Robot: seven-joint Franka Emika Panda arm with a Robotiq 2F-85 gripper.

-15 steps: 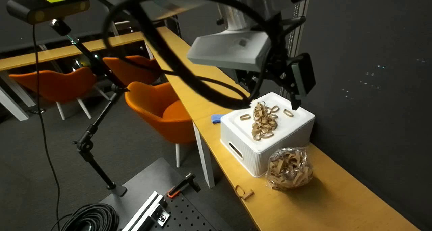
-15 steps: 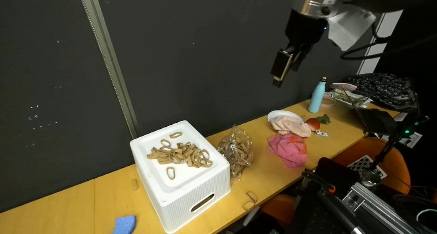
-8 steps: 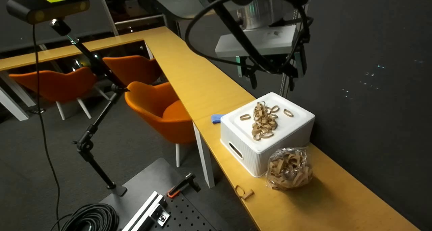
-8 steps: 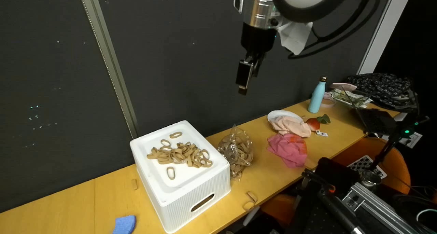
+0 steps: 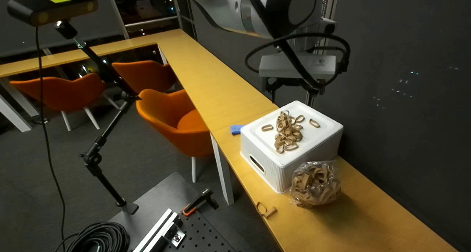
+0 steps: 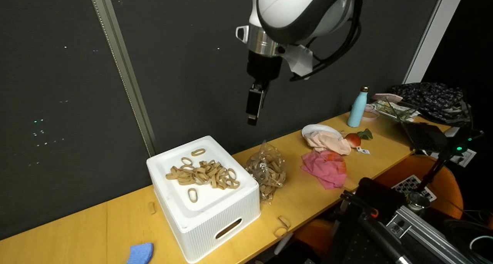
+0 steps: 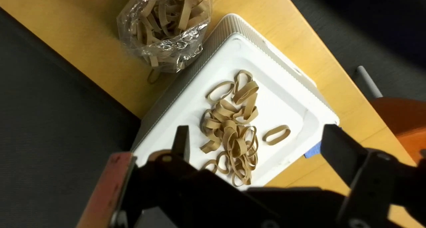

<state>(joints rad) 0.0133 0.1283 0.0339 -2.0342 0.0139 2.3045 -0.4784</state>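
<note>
Where the gripper (image 7: 255,131) hangs: above the white box (image 6: 204,237), fingers wide apart.
Rubber bands (image 7: 229,134): heaped across the middle of the box's top, toward one corner; several single ones lie around the heap.
Clear bag (image 7: 184,40): more bands (image 7: 185,15) inside, just beside the box.
Table (image 6: 77,225): two loose bands (image 5: 271,212) at the edge nearest the orange chairs (image 5: 169,132).
Bottle (image 6: 358,110): light blue, upright, near the opposite edge.
</note>
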